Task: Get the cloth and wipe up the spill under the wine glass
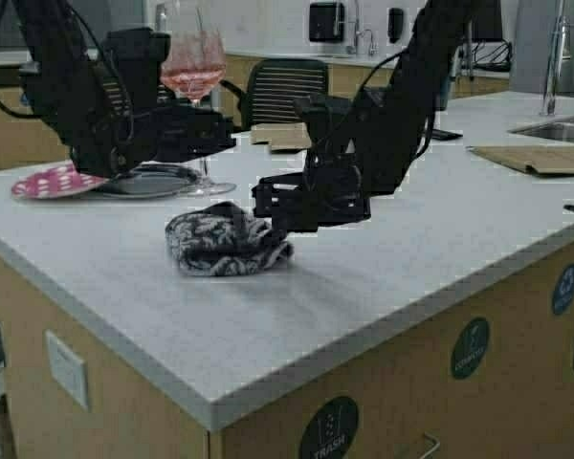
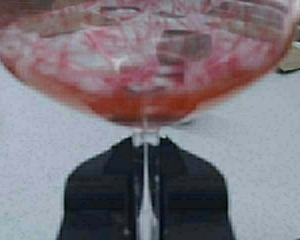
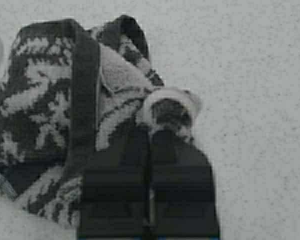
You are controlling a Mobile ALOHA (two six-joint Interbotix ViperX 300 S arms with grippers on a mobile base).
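- The left claw (image 2: 146,150) is closed tight on the thin stem of the wine glass (image 1: 193,67), just under the bowl.
- The wine glass stands straight up, stem pointing down and bowl on top. Its round foot sits at the counter (image 1: 383,287) next to a dark plate (image 1: 153,180).
- The bowl is clear, with pink-red drink in it.
- The right claw (image 3: 150,137) is closed on a small bunched fold of the cloth (image 1: 228,241).
- The cloth lies on the counter in a crumpled heap, in front of the glass and a little to the right. It is balled up, so I cannot tell which way its long side runs.
- The cloth is dark with a pale leafy pattern, and looks soft and thick.
- A pink dotted plate (image 1: 46,182) lies to the left of the dark plate.
- Behind the arms are a chair (image 1: 285,88) and some brown paper (image 1: 279,136).
- Far to the right is a brown board (image 1: 540,158) by a sink (image 1: 566,129).
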